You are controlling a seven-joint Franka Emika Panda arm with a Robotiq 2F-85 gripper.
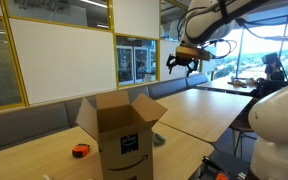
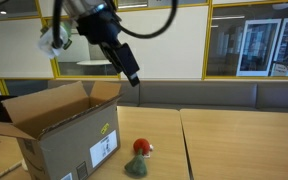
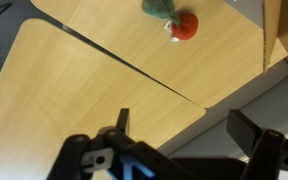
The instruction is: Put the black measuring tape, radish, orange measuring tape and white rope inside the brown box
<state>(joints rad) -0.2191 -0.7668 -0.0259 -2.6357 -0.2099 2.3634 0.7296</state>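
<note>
The brown box [image 1: 124, 128] stands open on the wooden table and also shows in the other exterior view [image 2: 59, 140]. The radish [image 2: 139, 156], red with a green end, lies on the table right beside the box; the wrist view shows it at the top [image 3: 180, 22]. The orange measuring tape [image 1: 81, 150] lies on the table on the box's other side. My gripper [image 1: 184, 64] hangs high above the table, away from the box, open and empty [image 3: 189, 128]; it also shows in an exterior view [image 2: 130, 70]. The black measuring tape is out of view, and the white rope shows partly on the table by the box.
The tabletop is several wooden tables [image 3: 74, 80] pushed together with seams between them. A grey bench [image 2: 204, 95] runs along the glass wall behind. A white rounded machine part [image 1: 279, 125] stands by the table's edge.
</note>
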